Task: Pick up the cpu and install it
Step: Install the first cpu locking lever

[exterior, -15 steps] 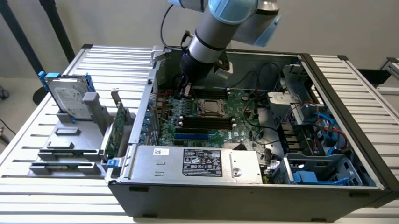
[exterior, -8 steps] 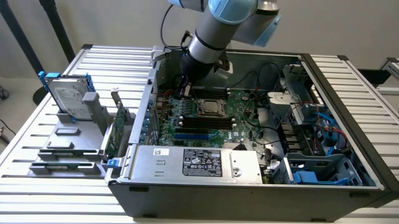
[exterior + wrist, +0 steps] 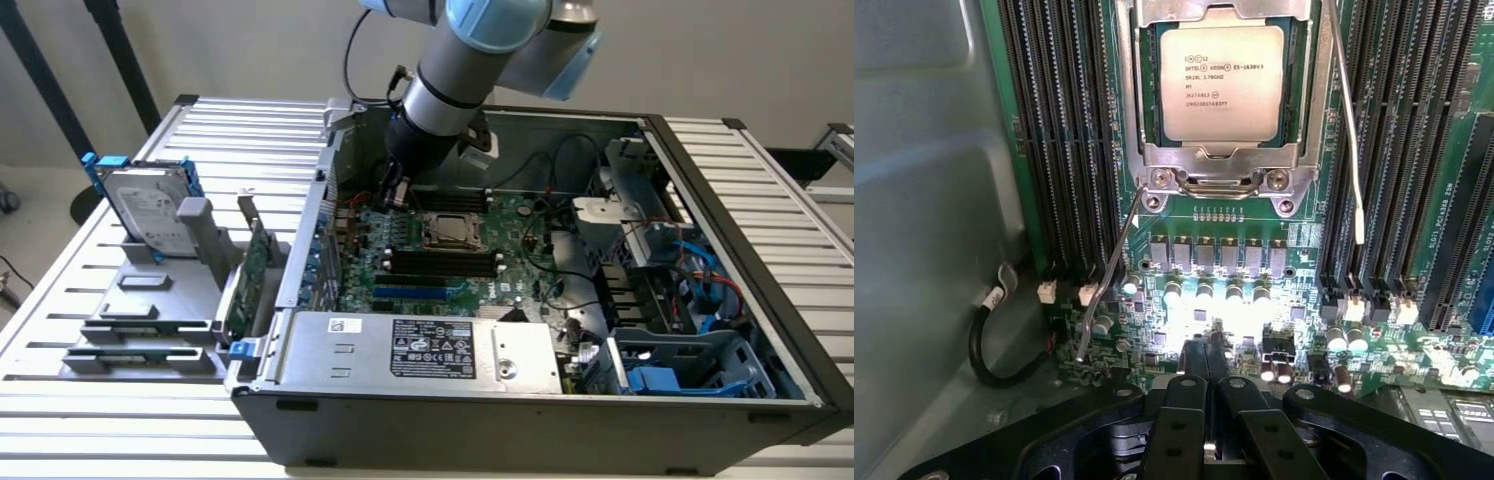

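The cpu [image 3: 1221, 82], a small square chip with a dull silver top and printed text, lies in its socket on the green motherboard [image 3: 1444, 250] under a metal retention frame [image 3: 1226, 175]. It also shows as a small silver square in the middle of the board, the cpu [image 3: 451, 228]. Two thin wire levers [image 3: 1110, 268] stand beside the socket. My gripper [image 3: 1204, 352] hovers over the row of capacitors a short way from the socket, black fingers [image 3: 1184, 400] pressed together, nothing between them. Inside the open case, the gripper [image 3: 391, 192] hangs near the wall on the exterior view's left.
Black memory slots [image 3: 1059, 140] flank the socket on both sides. A long grey box with a black label [image 3: 430, 348] fills the case's front. A silver hard drive with blue rails [image 3: 144, 208] stands in a rack outside the case, next to a green card [image 3: 248, 275]. Cables [image 3: 694, 270] crowd the exterior view's right.
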`<state>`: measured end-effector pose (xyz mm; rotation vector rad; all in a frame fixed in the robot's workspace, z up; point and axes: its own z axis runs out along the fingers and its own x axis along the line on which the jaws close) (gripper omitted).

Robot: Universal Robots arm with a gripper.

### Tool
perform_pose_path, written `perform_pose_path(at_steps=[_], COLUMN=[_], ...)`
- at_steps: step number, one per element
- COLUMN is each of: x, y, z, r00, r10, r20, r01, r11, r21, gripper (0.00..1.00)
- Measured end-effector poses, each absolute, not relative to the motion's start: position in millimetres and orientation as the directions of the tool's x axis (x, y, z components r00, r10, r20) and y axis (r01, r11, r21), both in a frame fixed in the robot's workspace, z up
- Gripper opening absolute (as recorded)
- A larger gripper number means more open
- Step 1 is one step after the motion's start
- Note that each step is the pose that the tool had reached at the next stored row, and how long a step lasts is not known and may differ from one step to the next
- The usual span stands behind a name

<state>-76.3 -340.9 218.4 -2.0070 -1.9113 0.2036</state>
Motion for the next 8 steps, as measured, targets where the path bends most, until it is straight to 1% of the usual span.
perform_pose_path(at_steps=[8], x=[-76.2], y=[-340.9], z=[218.4], r00=[0.164], r10=[0.974], r20=[0.159], r01=[0.930], r11=[-0.098], r21=[-0.355], gripper=[0.11])
